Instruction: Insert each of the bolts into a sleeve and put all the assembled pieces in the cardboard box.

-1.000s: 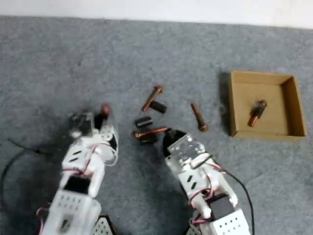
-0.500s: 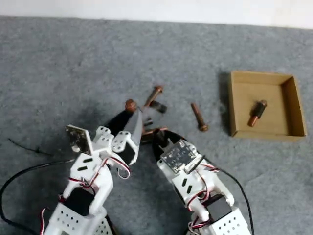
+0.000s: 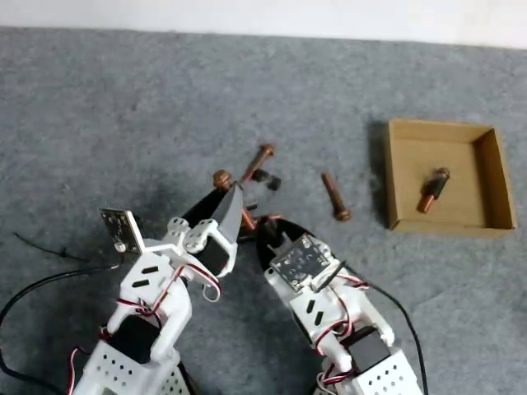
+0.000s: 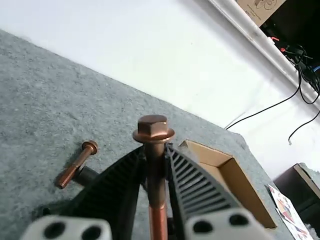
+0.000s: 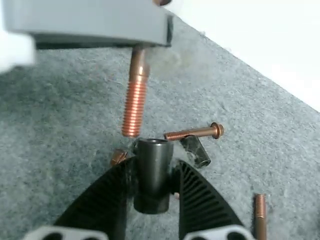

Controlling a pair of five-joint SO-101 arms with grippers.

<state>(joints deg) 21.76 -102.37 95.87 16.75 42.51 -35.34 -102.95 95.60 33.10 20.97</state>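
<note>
My left gripper [image 4: 155, 152] is shut on a copper bolt [image 4: 153, 131], head up, shank between the black fingers. In the high view that left gripper [image 3: 228, 200] leans in toward the right gripper [image 3: 268, 233], the bolt head [image 3: 221, 178] on top. My right gripper [image 5: 153, 163] is shut on a black sleeve [image 5: 152, 149], held upright with its open end up. The held bolt's threaded tip [image 5: 133, 112] hangs just above and beside the sleeve's mouth. The cardboard box [image 3: 486, 177] at the right holds one assembled piece [image 3: 432, 189].
Loose on the grey carpet lie a bolt [image 3: 256, 164] next to a black sleeve [image 3: 266, 178], and another bolt [image 3: 335, 197] nearer the box. Beyond the held sleeve I see a bolt [image 5: 192, 133] and a sleeve [image 5: 196, 150]. A black cable [image 3: 41, 251] lies at the left.
The left arm has swung right with its bolt, from the open carpet to above the right gripper. The right gripper has shifted left with the sleeve. In the last half second little moved.
</note>
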